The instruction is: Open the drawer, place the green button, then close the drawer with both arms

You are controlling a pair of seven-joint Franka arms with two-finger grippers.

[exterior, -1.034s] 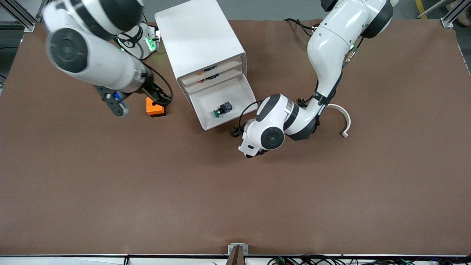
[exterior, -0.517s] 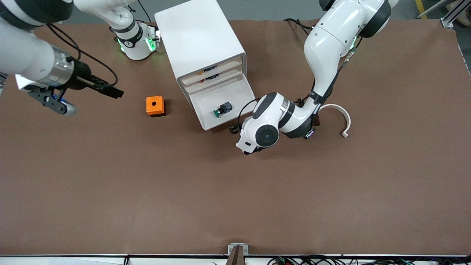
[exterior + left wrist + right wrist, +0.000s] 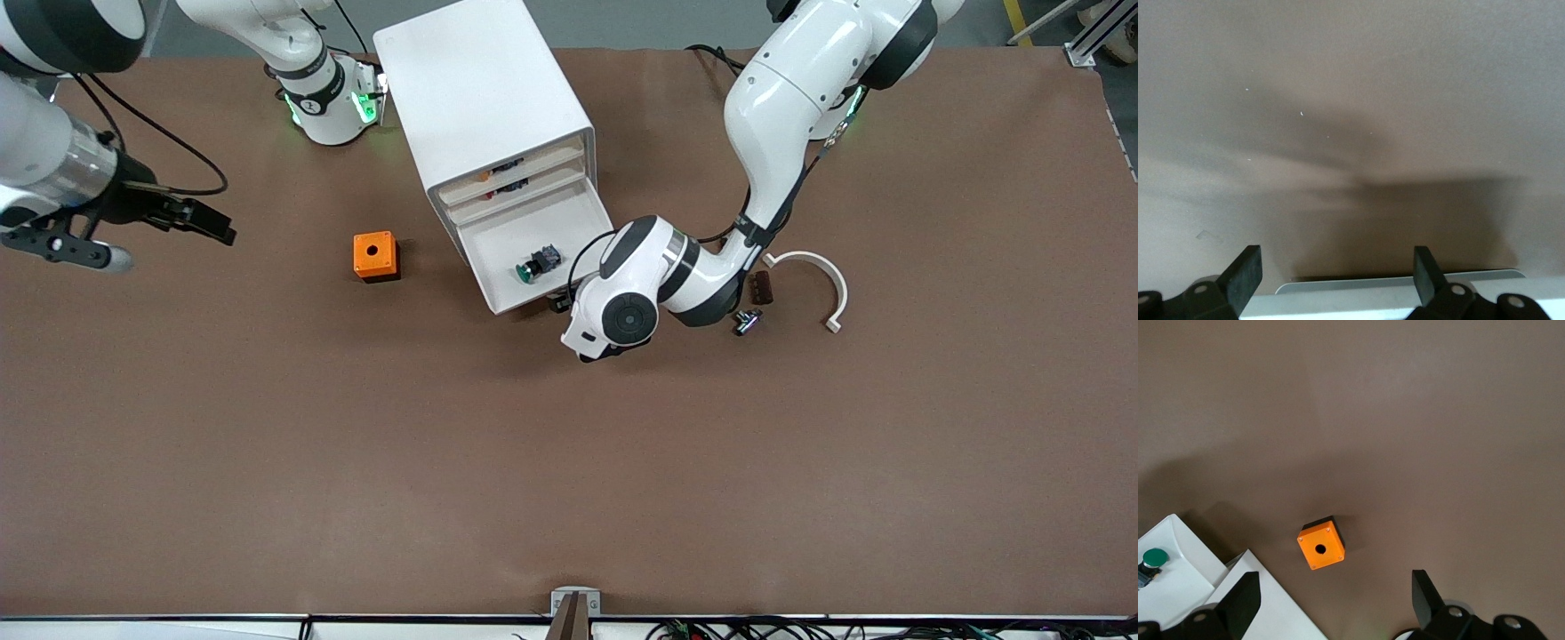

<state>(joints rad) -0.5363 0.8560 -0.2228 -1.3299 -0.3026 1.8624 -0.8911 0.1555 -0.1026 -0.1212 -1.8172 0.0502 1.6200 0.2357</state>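
Brown matting covers the table [image 3: 569,462], and we see a white box cabinet [image 3: 484,107] standing near the robots' bases. One of its lower drawers, the drawer [image 3: 533,258], is pulled out toward the front camera: a wide, shallow white tray with low walls. Inside it lies the button [image 3: 537,263], tipped on its side, its round green cap pointing toward the orange box's side and its black-and-blue body toward the left arm's side. The right wrist view also catches the green cap [image 3: 1153,558] at the edge of the picture.

An orange box with a hole [image 3: 374,256] sits on the mat beside the drawer, toward the right arm's end of the table. A white curved piece [image 3: 826,265] and two small dark parts [image 3: 757,288] lie toward the left arm's end.

We see the left gripper [image 3: 1338,277] low, right at the drawer's front edge, its black fingers [image 3: 1245,273] spread apart with nothing between them. The right gripper [image 3: 1331,597] hangs high over the mat at the right arm's end of the table, fingers likewise apart and empty.

Compared with a second ago, the right arm has swung away from the orange box toward the table's end, and the left arm's wrist has slid closer to the drawer front. The drawer and the button lie as before.
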